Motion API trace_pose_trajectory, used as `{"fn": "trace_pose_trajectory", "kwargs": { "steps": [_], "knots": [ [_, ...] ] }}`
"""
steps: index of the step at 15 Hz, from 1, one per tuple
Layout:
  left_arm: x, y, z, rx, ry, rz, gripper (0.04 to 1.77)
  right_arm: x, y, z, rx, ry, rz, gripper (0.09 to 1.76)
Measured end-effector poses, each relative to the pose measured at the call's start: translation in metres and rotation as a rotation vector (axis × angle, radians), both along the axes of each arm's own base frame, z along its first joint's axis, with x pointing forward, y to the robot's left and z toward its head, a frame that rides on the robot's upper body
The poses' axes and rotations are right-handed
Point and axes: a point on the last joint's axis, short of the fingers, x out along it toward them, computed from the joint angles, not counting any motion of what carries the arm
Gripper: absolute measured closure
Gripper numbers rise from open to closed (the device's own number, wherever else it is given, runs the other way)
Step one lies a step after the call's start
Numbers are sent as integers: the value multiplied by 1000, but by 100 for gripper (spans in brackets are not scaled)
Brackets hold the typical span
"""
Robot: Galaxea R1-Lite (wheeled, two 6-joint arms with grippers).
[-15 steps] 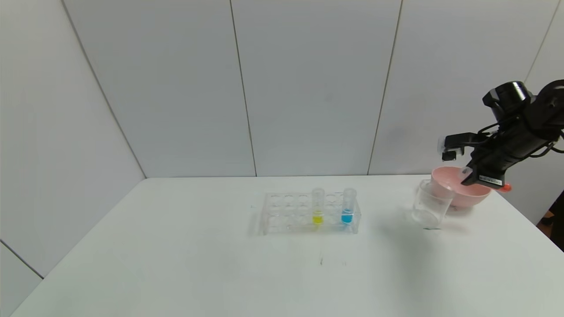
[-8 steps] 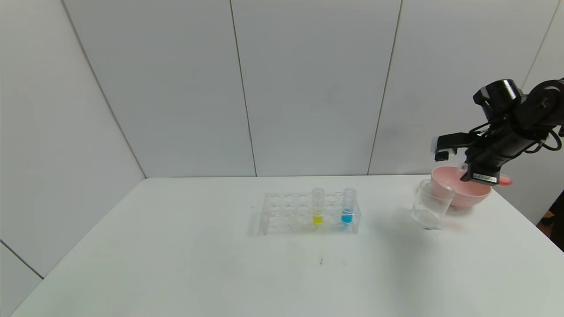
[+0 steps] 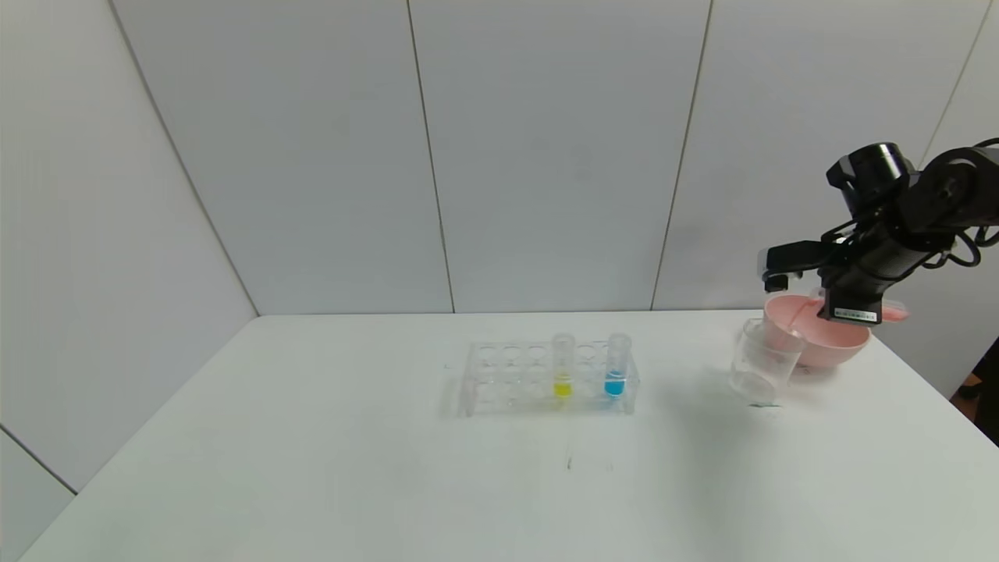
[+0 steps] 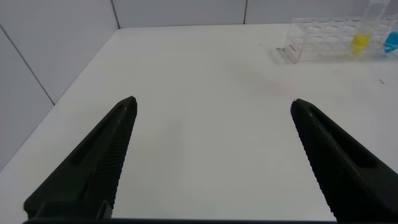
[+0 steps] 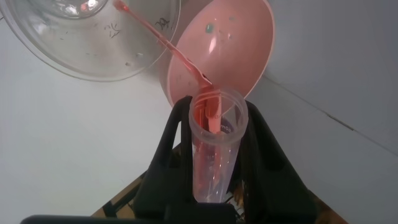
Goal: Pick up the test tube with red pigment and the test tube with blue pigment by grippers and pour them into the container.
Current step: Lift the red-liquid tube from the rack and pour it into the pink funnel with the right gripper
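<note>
My right gripper (image 3: pixel 821 300) is shut on the test tube with red pigment (image 5: pixel 214 143) and holds it tilted nearly level, mouth towards the beaker, above the far right of the table. A thin red stream runs from the tube's mouth into the container, a clear glass beaker (image 3: pixel 763 361), which also shows in the right wrist view (image 5: pixel 93 37). The tube's red end (image 3: pixel 894 312) sticks out behind the gripper. The test tube with blue pigment (image 3: pixel 616 367) stands upright in the clear rack (image 3: pixel 507 378). My left gripper (image 4: pixel 212 102) is open and empty over bare table, out of the head view.
A pink bowl (image 3: pixel 827 343) stands just behind the beaker, touching or nearly touching it; it also shows in the right wrist view (image 5: pixel 230 43). A yellow-liquid tube (image 3: pixel 563 367) stands in the rack beside the blue one. The table's right edge is close to the bowl.
My right gripper has shifted left and tipped the red tube further over. A red stream now runs down into the beaker.
</note>
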Motion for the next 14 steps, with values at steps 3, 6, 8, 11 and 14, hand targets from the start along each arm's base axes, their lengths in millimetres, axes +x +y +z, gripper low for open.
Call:
{"fn": "trace_pose_trajectory", "kwargs": {
  "steps": [3, 6, 8, 11, 14],
  "knots": [
    [0, 0, 0, 0, 0, 0, 5, 0, 4, 0, -17, -1, 4, 135],
    [0, 0, 0, 0, 0, 0, 5, 1, 7, 1, -84, -5, 14, 135],
    [0, 0, 0, 0, 0, 0, 5, 1, 12, 3, -115, -5, 20, 135],
    [0, 0, 0, 0, 0, 0, 5, -3, 23, 6, -149, -1, 35, 135],
    [0, 0, 0, 0, 0, 0, 5, -5, 33, 8, -197, -2, 33, 135]
  ]
}}
